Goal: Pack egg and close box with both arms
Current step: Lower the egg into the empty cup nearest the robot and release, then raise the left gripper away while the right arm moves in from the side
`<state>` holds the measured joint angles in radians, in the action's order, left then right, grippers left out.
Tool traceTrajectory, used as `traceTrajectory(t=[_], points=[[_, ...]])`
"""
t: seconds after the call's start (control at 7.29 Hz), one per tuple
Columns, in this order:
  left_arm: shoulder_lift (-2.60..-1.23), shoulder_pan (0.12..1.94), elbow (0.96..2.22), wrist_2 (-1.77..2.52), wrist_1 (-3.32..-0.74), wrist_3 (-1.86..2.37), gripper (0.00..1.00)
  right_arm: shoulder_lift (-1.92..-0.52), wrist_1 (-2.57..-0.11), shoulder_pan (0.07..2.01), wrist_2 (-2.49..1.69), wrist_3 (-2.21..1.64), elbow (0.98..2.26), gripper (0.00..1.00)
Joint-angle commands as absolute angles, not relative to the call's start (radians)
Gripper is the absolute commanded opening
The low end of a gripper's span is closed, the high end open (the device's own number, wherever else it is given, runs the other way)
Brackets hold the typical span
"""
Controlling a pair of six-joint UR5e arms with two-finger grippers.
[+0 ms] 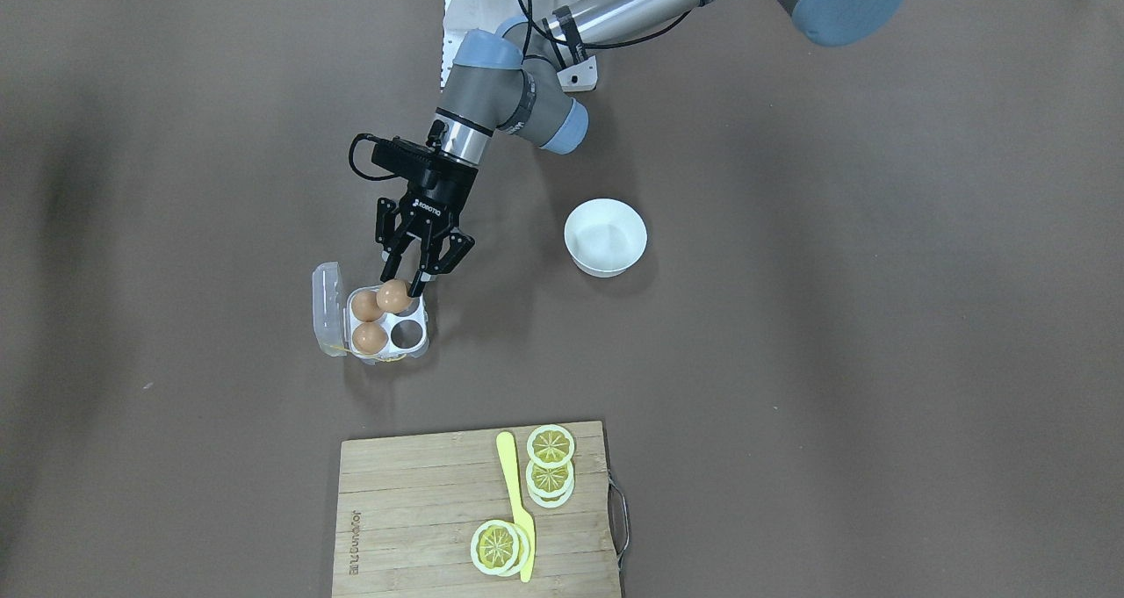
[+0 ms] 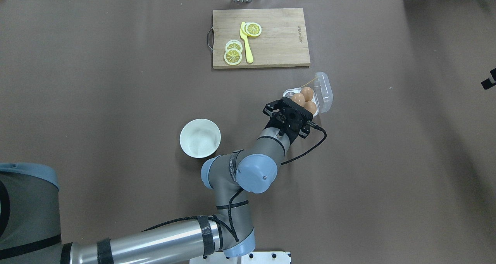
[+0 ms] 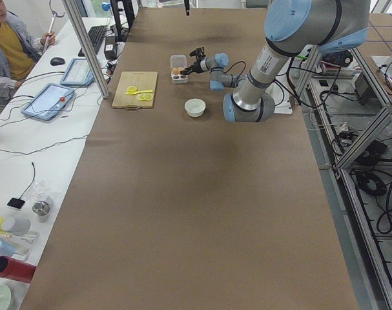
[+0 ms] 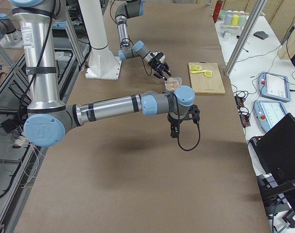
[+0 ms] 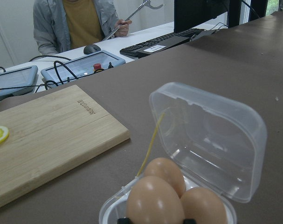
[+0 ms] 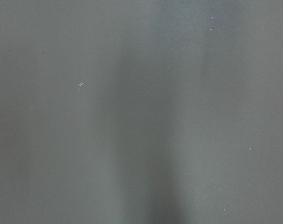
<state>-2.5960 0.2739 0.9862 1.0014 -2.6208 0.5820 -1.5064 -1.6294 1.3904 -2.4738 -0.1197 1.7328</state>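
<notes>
**Left gripper releasing an egg at the box, lid flipped open**

So the left gripper is opening around the egg, one finger on either side, right at a cup in the box on its robot-side row; honestly can't tell if the egg is sitting in that cup or hanging just above it. Two more eggs are seated in the cups next to the lid; the fourth cup, on the operators' side, is empty.

The lid is open and stands tilted off the side of the box that faces the table's end on the robot's right; there's a thin yellow strand running up along its hinge edge.

The box sits in the operators' half of the tabletop, near a corner of the cutting board but not touching it; the board lies right at the operators' edge, with lemon slices and a yellow knife on top. The white bowl is further toward the robot's left end and a bit closer to the robot's edge, well apart from the box.

The right gripper points down over bare tabletop toward the right end; it's only clear from the side camera, where it's spread wide open; its wrist camera shows nothing but brown table cover.
</notes>
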Motion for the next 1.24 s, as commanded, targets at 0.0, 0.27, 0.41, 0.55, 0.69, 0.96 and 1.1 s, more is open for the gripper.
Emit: traceTrajectory(t=[0.0, 0.27, 0.41, 0.55, 0.69, 0.96, 1.1], points=[[-2.597, 0.275, 0.996, 1.009, -2.622, 0.581, 0.98, -1.506, -1.629, 1.391, -2.479, -0.127, 1.736, 1.00], [-2.599, 0.282, 1.043, 1.012, -2.622, 0.581, 0.97, -1.506, -1.629, 1.391, -2.477, -0.133, 1.736, 1.00], [-2.591, 0.345, 1.124, 1.091, -2.573, 0.554, 0.95, -1.506, -1.629, 1.390, -2.476, -0.146, 1.736, 1.00], [-2.568, 0.464, 1.193, 1.253, -2.443, 0.575, 0.95, -1.484, -1.629, 1.390, -2.468, -0.184, 1.727, 1.00], [-2.471, 0.621, 1.300, 1.527, -2.363, 0.691, 0.95, -1.458, -1.629, 1.390, -2.461, -0.231, 1.712, 1.00], [-2.343, 0.940, 1.498, 2.041, -1.964, 0.716, 0.95, -1.379, -1.628, 1.378, -2.416, -0.331, 1.706, 1.00], [-2.297, 1.036, 1.569, 2.151, -1.799, 0.713, 0.95, -1.340, -1.628, 1.340, -2.380, -0.371, 1.707, 1.00]])
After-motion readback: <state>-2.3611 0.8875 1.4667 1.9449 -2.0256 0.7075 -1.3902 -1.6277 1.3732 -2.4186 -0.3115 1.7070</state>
